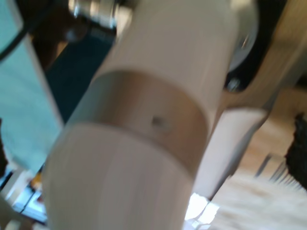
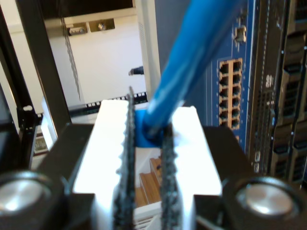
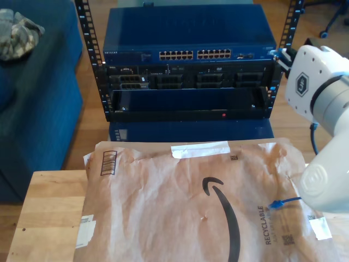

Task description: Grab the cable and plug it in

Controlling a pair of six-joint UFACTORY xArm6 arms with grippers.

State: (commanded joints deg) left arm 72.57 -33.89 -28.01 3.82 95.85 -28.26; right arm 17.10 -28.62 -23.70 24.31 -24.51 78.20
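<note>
Cable (image 2: 187,62): thin, bright blue; in the second wrist view rises from between the two toothed pads and runs up out of the picture. In the exterior view a short blue end (image 3: 283,203) lies on the brown paper near the counter's edge at the exterior view's right, beside a white arm.

Second claw (image 2: 146,139): clenched on the cable; blue sheath pinched between the dark serrated pads (image 2: 125,158), with white blocks on either side.

First claw: cannot tell whether released or clenched; the first wrist view looks onto a blurred white arm segment (image 1: 144,124) with a grey metal band.

Switch (image 2: 230,91): blue front panel with a block of network ports, close ahead of the second claw in the second wrist view. In the exterior view sits at the top of the rack (image 3: 185,60), two banks of ports along its face.

Rack: black frame with perforated uprights, standing on the floor beyond the counter's far edge; darker units with bays below the switch.

Brown paper (image 3: 180,207): large crumpled mailer covering most of the counter, black curved arrow and "RECYCLABLE" print, white tape strip near its far edge.

Counter (image 3: 49,213): light wood, bare at the exterior view's left.

Arm: white joints (image 3: 322,93) at the exterior view's right, beside the rack's upright.

Sofa (image 3: 32,98): blue, at the exterior view's left, camouflage cloth on top.
</note>
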